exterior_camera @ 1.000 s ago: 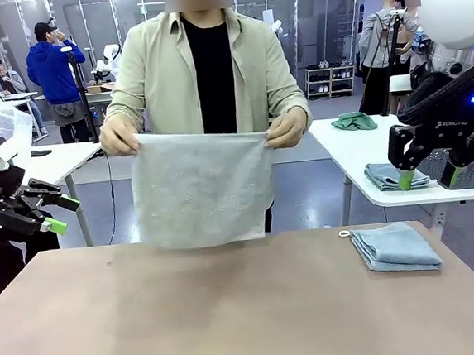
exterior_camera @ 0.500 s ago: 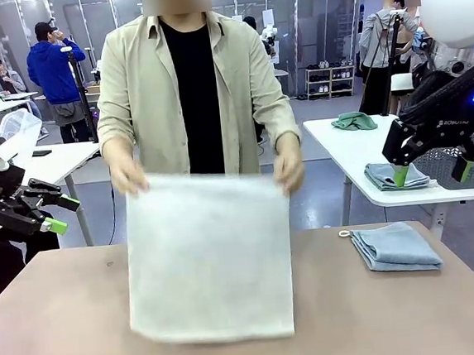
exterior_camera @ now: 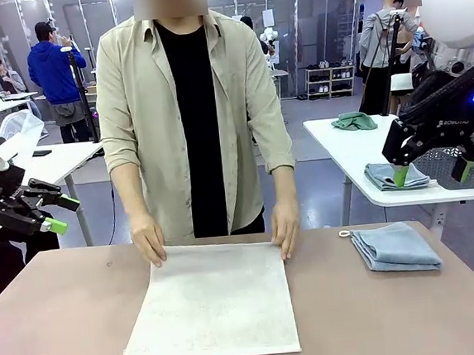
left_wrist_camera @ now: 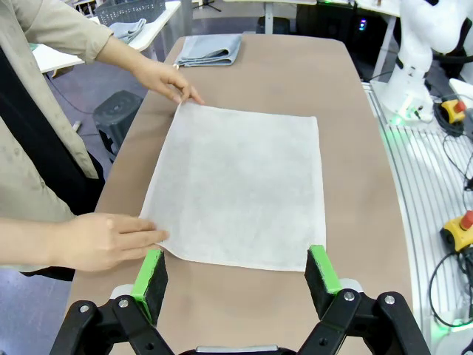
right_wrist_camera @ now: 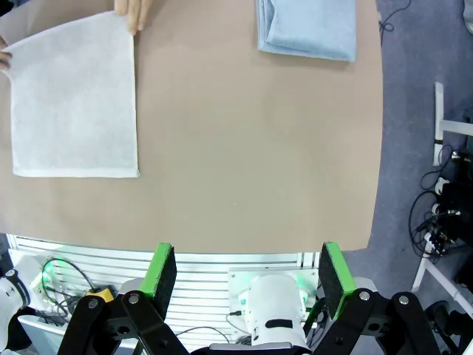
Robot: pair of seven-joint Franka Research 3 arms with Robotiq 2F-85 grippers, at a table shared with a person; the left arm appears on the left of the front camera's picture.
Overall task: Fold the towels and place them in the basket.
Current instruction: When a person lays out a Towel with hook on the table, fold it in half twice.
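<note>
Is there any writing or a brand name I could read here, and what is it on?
"ROBOTIQ": faint white print on the black body of the right gripper, barely legible.
White towel, blue towel, table: no print seen.
Farther off: nothing sharp enough to read.

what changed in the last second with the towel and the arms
The person lowered the cream towel from the air and spread it flat on the table, with the person's hands now on its far corners. The robot's right hand opened wider. The robot's left hand stayed open and still, and the folded blue towel did not move.
</note>
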